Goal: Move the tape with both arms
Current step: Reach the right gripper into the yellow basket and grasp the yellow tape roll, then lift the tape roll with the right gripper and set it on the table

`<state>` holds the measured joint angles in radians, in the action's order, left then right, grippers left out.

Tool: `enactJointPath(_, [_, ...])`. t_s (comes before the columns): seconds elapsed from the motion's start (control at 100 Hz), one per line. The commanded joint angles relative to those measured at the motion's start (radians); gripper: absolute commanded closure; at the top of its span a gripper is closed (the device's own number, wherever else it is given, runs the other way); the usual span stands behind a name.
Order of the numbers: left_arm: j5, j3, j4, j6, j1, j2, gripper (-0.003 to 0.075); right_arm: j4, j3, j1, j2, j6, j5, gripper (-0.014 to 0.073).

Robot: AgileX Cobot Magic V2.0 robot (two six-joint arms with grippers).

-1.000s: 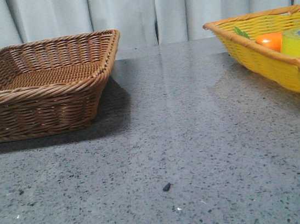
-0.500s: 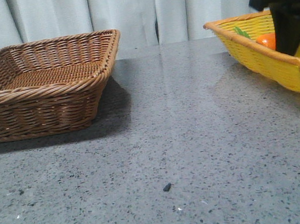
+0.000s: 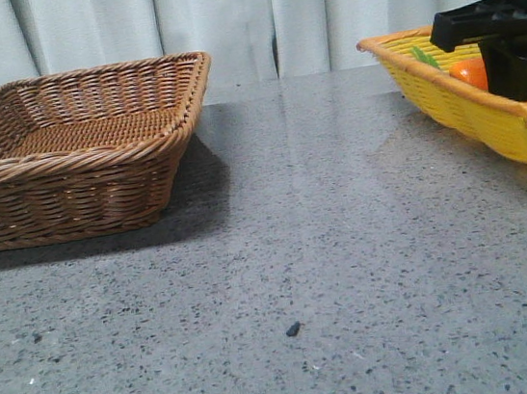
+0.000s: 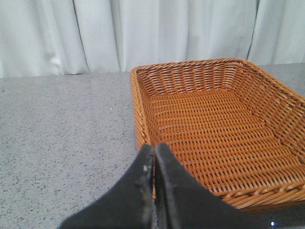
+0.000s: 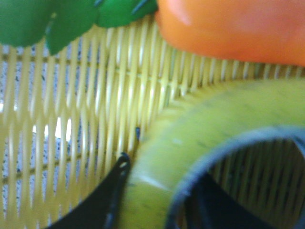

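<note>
**Tape grab: slip risk**

Tape (image 5: 200, 143) lies in yellow basket (image 3: 466, 107), right edge of front view, touching the carrot (image 5: 228, 28). Right gripper (image 5: 157, 200) straddles the roll wall, one finger (image 5: 107, 198) outside, one thru the core; clamped or not, can't tell. Shallow bite could drop it or drag the carrot. Left gripper (image 4: 155, 162) is pressed together near brown basket (image 4: 214, 138).

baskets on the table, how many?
2. A brown woven wicker basket at the table's left, and a yellow woven basket at the right edge, cut off by the frame. Others could lie out of view.
</note>
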<state>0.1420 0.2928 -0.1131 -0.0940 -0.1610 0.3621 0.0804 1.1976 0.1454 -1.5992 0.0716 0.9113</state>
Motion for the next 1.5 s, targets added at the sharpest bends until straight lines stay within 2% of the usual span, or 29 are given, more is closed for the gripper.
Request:
enactJointPath(0.0, [-0.079, 0.036, -0.008, 0.002, 0.0, 0.013, 0.0741, 0.0, 0.031, 0.002, 0.037, 0.007, -0.009, 0.0517])
enactJointPath(0.27, [-0.079, 0.036, -0.008, 0.002, 0.0, 0.013, 0.0741, 0.0, 0.065, 0.002, 0.037, 0.007, 0.034, 0.0527])
enactJointPath(0.47, [-0.079, 0.036, -0.008, 0.002, 0.0, 0.013, 0.0741, 0.003, 0.279, 0.004, 0.039, 0.007, 0.257, 0.0527])
enactJointPath(0.61, [-0.081, 0.036, -0.008, 0.002, 0.0, 0.013, 0.0741, 0.077, 0.45, 0.042, 0.039, 0.007, 0.376, 0.0527])
enactJointPath(0.76, [-0.081, 0.036, -0.008, 0.002, 0.0, 0.013, 0.0741, 0.179, 0.54, 0.134, 0.039, 0.007, 0.362, 0.0527])
enactJointPath(0.89, [-0.081, 0.036, -0.008, 0.002, 0.0, 0.013, 0.0741, 0.196, 0.54, 0.248, 0.03, 0.007, 0.312, 0.0527])
enactJointPath(1.03, [-0.081, 0.036, -0.008, 0.002, 0.0, 0.013, 0.0741, 0.206, 0.54, 0.323, -0.014, 0.007, 0.307, 0.0527])
enactJointPath(1.2, [-0.081, 0.036, -0.008, 0.002, 0.0, 0.013, 0.0741, 0.248, 0.54, 0.359, -0.084, 0.007, 0.31, 0.0527])
enactJointPath(1.49, [-0.097, 0.036, -0.008, 0.002, 0.0, 0.013, 0.0741, 0.256, 0.54, 0.361, -0.217, 0.007, 0.308, 0.0527])
